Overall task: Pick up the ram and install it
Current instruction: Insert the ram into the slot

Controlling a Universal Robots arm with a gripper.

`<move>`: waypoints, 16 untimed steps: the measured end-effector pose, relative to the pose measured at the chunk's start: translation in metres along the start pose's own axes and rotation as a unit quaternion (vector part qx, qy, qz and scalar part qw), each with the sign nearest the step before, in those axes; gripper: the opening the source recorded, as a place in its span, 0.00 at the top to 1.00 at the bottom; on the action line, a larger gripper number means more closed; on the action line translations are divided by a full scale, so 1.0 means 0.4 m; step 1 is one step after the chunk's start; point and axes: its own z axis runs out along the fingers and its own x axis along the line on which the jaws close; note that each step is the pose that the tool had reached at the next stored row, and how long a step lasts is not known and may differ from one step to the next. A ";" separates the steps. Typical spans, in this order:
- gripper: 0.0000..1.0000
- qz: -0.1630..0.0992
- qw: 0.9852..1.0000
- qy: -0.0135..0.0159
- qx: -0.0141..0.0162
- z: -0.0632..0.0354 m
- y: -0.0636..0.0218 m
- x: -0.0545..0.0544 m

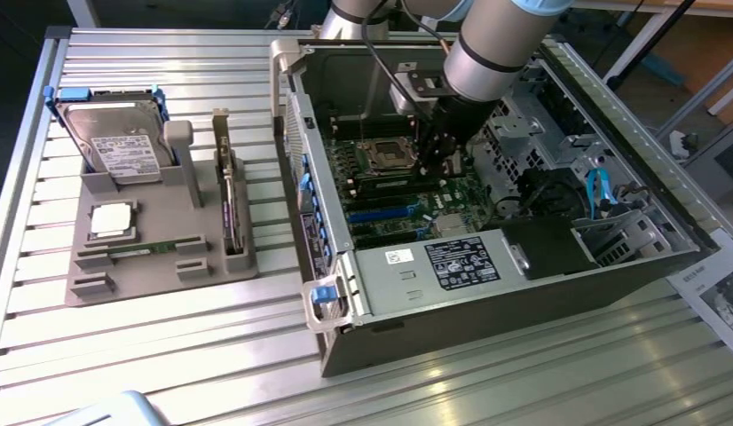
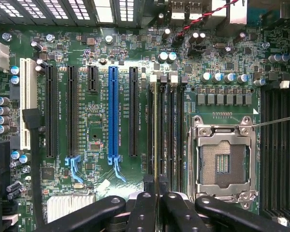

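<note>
Fingers point(image 2: 147, 205) tight on the ram point(image 2: 156, 130), edge-on among memory slots point(image 2: 171, 130), beside open processor socket point(image 2: 222, 162).

Single arm point(image 1: 505, 43): it enters from the upper edge of the exterior view and slopes down toward the exterior view's left. The grey final link ends in a black wrist section point(image 1: 468, 111). The gripper point(image 1: 441, 158) hangs below the wrist and points nearly straight down. The wrist view shows the black fingers point(image 2: 144, 208) drawn close together, pinching the edge-on ram point(image 2: 155, 125) between the two inner tips. The outer finger links splay to either side.
</note>
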 end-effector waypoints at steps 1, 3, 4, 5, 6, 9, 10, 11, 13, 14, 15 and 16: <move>0.88 0.000 1.000 0.000 0.000 0.000 0.001 0.000; 0.88 0.000 1.000 0.000 0.000 0.000 0.001 0.000; 0.88 0.000 1.000 0.000 0.000 0.000 0.001 0.000; 0.88 0.000 1.000 0.000 0.000 0.000 0.001 0.000; 0.88 0.000 1.000 0.000 0.000 0.001 0.001 0.000; 0.88 0.000 1.000 0.000 0.000 0.003 0.001 0.000; 0.88 0.000 1.000 0.000 0.000 0.004 0.001 0.000; 0.88 0.000 1.000 0.000 0.000 0.004 0.001 0.000; 0.88 0.000 1.000 0.000 0.000 0.005 0.001 0.001; 0.88 0.000 1.000 0.000 0.000 0.006 0.001 0.001; 0.88 0.000 1.000 0.000 0.000 0.006 0.001 0.001; 0.88 0.000 1.000 0.000 0.000 0.006 0.001 0.001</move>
